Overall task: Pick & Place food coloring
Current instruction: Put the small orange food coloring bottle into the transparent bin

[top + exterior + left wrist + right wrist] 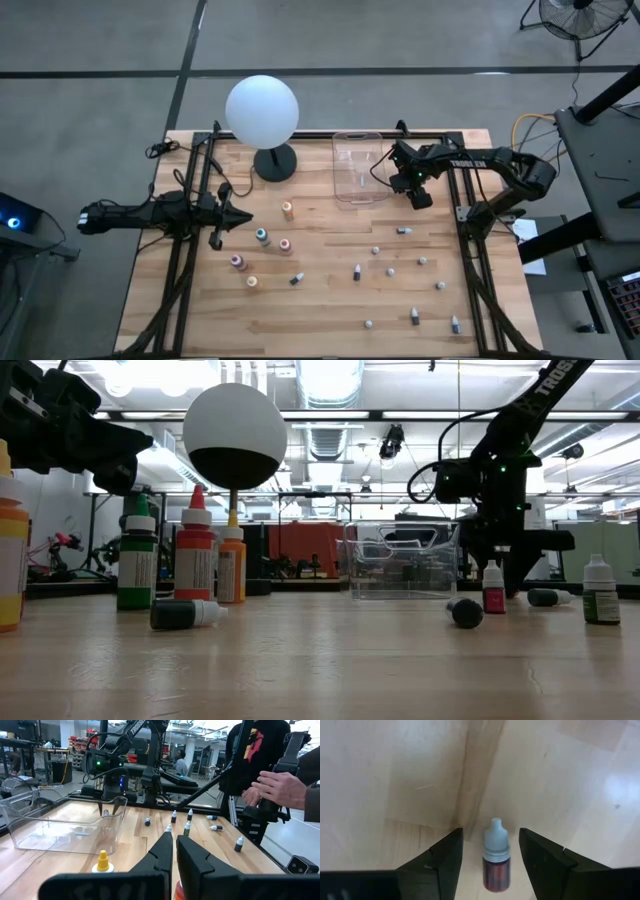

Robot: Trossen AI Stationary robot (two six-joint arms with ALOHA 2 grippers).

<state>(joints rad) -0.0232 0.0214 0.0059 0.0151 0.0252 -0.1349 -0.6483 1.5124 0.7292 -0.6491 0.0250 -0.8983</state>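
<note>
Food coloring bottles lie scattered over the wooden table (330, 320). The larger ones with coloured bodies (262, 237) stand left of centre, the small ones (357, 272) to the right. My right gripper (490, 834) points down, open, beside the clear bin (358, 165). Its fingers stand on either side of a small red-bodied, white-capped bottle (496, 855) with a gap on each side. That bottle stands upright on the table in the low view (493, 588). My left gripper (245, 215) waits at the table's left, level and shut.
A white globe lamp (262, 110) stands at the far side, left of the bin. An orange bottle (288, 210) stands between my left gripper and the bin. Beyond the table's right edge a person's hand (280, 787) rests on equipment.
</note>
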